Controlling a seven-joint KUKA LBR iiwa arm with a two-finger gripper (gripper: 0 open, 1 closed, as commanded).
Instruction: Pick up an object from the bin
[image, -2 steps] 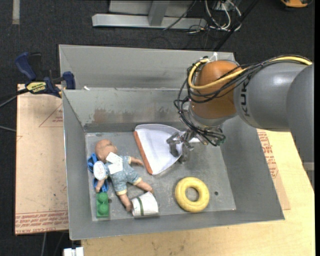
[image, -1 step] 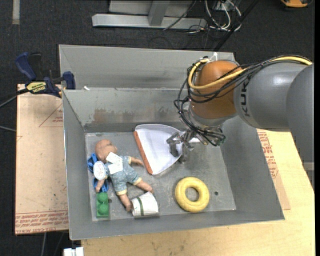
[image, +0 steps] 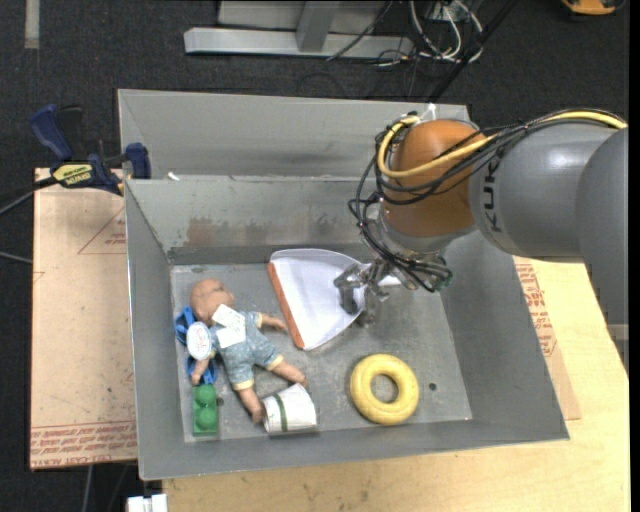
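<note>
1. The claw (image: 358, 293) hangs low in the grey metal bin (image: 455, 330), near the middle of its floor and somewhat toward the back wall.
2. It is at the right-hand edge of a flat white wedge-shaped piece with an orange rim (image: 308, 292). That piece lies in the middle of the bin, its orange side facing left and its point toward the front.
3. Whether the claw is spread, pressed together or pinching the white piece cannot be told from this angle, as the wrist hides much of it.
4. Above the claw sits the robot's orange cover (image: 430, 185), looped with yellow and black cables (image: 400, 135). The grey arm (image: 560, 195) reaches in from the right.
5. A yellow ring (image: 384, 388) lies flat on the floor in front of the claw, apart from it.
6. A baby doll in pale blue clothes (image: 240, 345) lies on its back at the left, its head toward the back of the bin, just beside the orange rim.
7. A blue thing (image: 184, 328) shows from under the doll's right side, and a small green toy piece (image: 206, 410) lies in the front left corner.
8. A white cup-like cylinder (image: 290, 410) lies on its side by the doll's feet.
</note>
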